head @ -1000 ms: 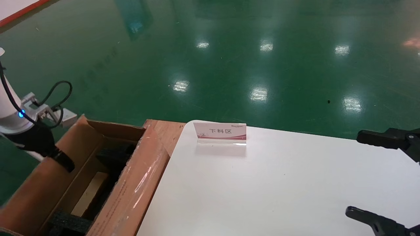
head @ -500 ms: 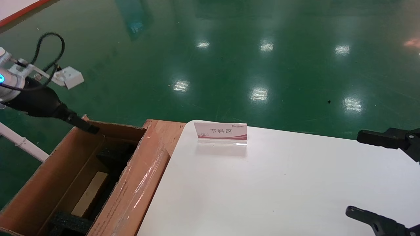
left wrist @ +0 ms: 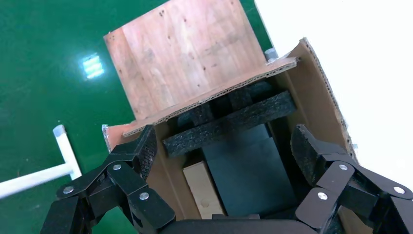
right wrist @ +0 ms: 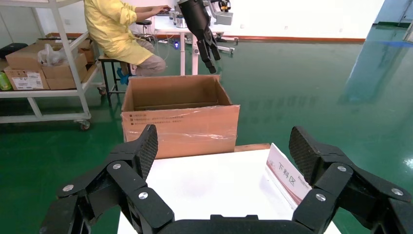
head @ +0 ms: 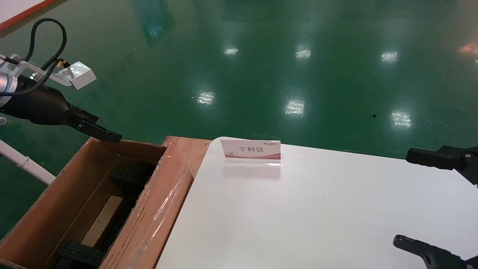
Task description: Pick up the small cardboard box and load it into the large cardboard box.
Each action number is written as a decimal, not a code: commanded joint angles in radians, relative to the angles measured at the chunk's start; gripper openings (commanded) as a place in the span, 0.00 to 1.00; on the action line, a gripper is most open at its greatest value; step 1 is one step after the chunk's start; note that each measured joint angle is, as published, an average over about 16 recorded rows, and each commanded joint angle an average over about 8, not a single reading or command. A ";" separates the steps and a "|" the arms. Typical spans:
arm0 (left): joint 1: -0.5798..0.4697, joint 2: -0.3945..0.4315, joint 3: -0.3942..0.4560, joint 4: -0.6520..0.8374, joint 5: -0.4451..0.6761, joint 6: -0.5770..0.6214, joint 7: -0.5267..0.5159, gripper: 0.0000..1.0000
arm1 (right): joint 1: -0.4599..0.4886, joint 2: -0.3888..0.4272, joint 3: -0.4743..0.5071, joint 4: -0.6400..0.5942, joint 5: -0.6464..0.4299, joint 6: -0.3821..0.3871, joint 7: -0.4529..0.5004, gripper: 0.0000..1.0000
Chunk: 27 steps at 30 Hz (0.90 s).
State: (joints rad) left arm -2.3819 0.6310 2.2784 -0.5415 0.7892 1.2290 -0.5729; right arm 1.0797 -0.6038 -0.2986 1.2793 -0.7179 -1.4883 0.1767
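The small sign (head: 250,151) standing on the white table (head: 317,216) reads "下料区".

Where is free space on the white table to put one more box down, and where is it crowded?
The white table is bare between the sign stand at its far edge and the open right gripper at the right. It is crowded in the large cardboard box: black foam and a pale small box. The open left gripper hangs over its far rim.

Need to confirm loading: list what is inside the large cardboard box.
Inside the large cardboard box: black foam lining, a dark block and a pale wooden-looking piece. The left pincer hides the near end; what lies beneath them is covered.
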 commanded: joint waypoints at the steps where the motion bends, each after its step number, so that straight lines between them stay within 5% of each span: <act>1: 0.007 -0.002 -0.019 -0.016 0.002 0.002 0.003 1.00 | 0.000 0.000 0.000 0.000 0.000 0.000 0.000 1.00; 27: 0.597 -0.010 -0.917 -0.346 -0.026 0.122 0.177 1.00 | 0.000 -0.001 0.001 0.000 -0.001 -0.001 0.001 1.00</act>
State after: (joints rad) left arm -1.7842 0.6208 1.3605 -0.8874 0.7636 1.3511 -0.3962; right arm 1.0793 -0.6044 -0.2972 1.2791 -0.7188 -1.4889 0.1774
